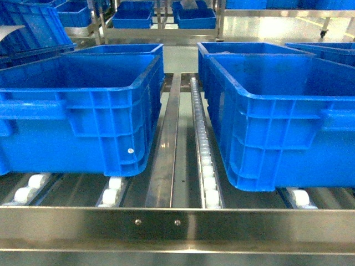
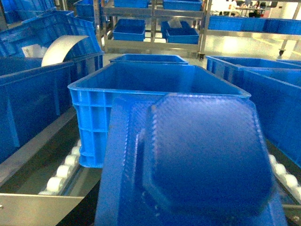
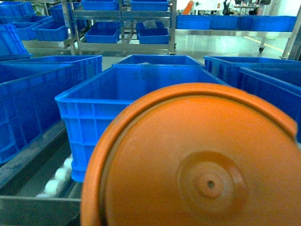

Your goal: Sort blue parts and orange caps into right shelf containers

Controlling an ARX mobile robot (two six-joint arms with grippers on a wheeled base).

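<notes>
The two large deep bright-blue plastic bins with thick rims and ribbed sides, one on the left (image 1: 77,105) and one on the right (image 1: 283,116), stand on a steel roller shelf (image 1: 177,224), with a steel rail and a line of white rollers (image 1: 206,160) between them. Both look stiff and sturdy, and too big for one gripper; they only have to receive the pieces.

In the left wrist view a bright-blue blocky plastic part (image 2: 197,160) with stepped, angled faces and a fine texture fills the lower picture, very close to the camera, in front of a bin. It seems light and rigid, and its flat sides are the best place to hold it.

In the right wrist view a smooth orange round plastic cap (image 3: 202,165) fills the lower right in the same way. It is probably light, hard and a little slippery; I would hold it across its rim.

No fingers are visible, but each gripper most likely grasps its piece.

I can read no label or writing.
</notes>
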